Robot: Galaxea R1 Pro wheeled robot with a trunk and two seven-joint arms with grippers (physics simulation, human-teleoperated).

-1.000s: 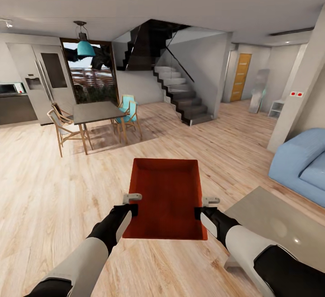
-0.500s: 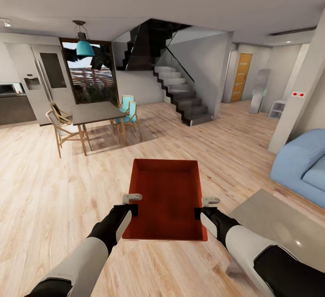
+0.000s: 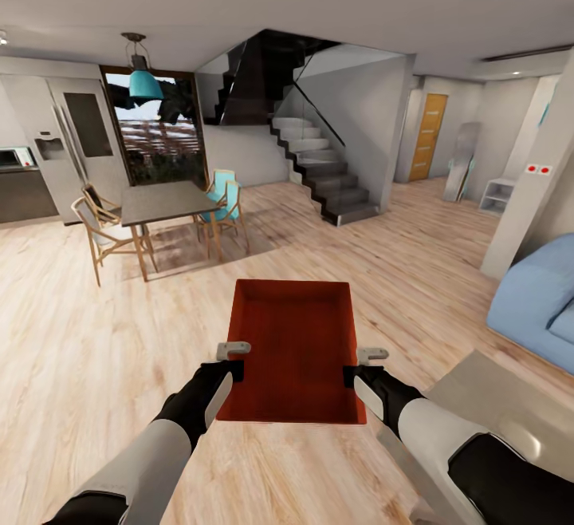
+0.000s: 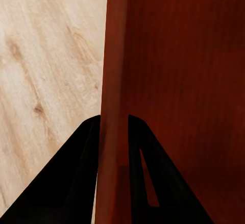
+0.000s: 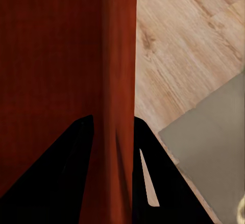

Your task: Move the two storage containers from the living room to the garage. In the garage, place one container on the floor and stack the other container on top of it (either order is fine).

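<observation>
I'm rolling through the living room, pale wood plank floor all round, and the garage is nowhere in sight. The light blue sofa sits at my three o'clock, soft and rounded. A dining table with wooden chairs stands at eleven o'clock and a dark staircase at twelve. A honey-wood door shows at one o'clock, far off.

Biggest risk as I see it: a flat grey low table lies close at my four o'clock, just past my right forearm. Swing the base carelessly and that elbow clips it, jolting the load.

The storage container hangs dead ahead between both arms, above the floor: orange-red, matte, open-topped, walls slightly tapered. The left gripper pinches the left wall, jaws closed on it, one finger inside and one outside. The right gripper clamps the right wall the same way. These are thin rim pinches, so a sudden stop could let the smooth wall slide out or tilt.
</observation>
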